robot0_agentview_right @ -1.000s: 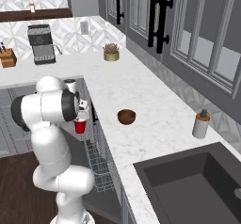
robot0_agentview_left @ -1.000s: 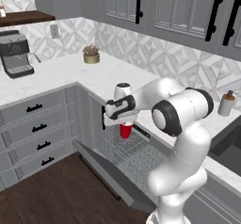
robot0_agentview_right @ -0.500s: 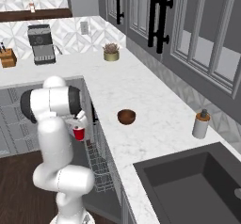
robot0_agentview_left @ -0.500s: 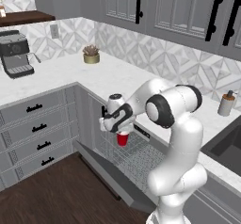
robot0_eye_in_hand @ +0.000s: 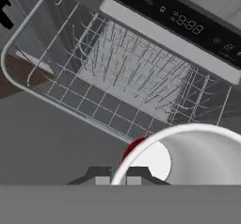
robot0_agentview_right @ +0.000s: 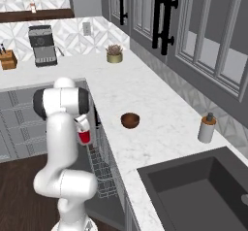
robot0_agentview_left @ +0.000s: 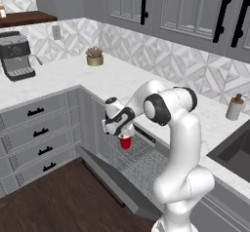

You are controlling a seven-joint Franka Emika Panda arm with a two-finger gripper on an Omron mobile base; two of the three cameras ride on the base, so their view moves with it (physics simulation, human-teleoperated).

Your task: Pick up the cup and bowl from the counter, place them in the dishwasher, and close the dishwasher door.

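Observation:
My gripper (robot0_agentview_left: 119, 126) is shut on the rim of the red cup (robot0_agentview_left: 125, 142), which hangs upright over the silver wire rack (robot0_agentview_left: 142, 161) of the open dishwasher. The dishwasher door (robot0_agentview_left: 111, 176) lies dropped down below the rack. From the right side the cup (robot0_agentview_right: 84, 137) sits under the gripper (robot0_agentview_right: 83, 124), beside the counter (robot0_agentview_right: 145, 91) edge. On the counter rests the dark brown bowl (robot0_agentview_right: 130, 120), apart from the arm. In the hand view the cup's white inside (robot0_eye_in_hand: 193, 155) looms at lower right above the rack (robot0_eye_in_hand: 132, 77), with the black control strip (robot0_eye_in_hand: 179, 18) beyond.
A coffee machine (robot0_agentview_left: 17, 55) and potted plant (robot0_agentview_left: 94, 56) stand at the back of the counter. A grey soap dispenser (robot0_agentview_right: 207, 128) stands by the sink (robot0_agentview_right: 203, 191). Grey drawers (robot0_agentview_left: 39, 133) flank the dishwasher on the left; dark wood floor lies in front.
The arm has swung down and toward the dishwasher's front, carrying the cup lower, closer over the rack. The bowl has not moved.

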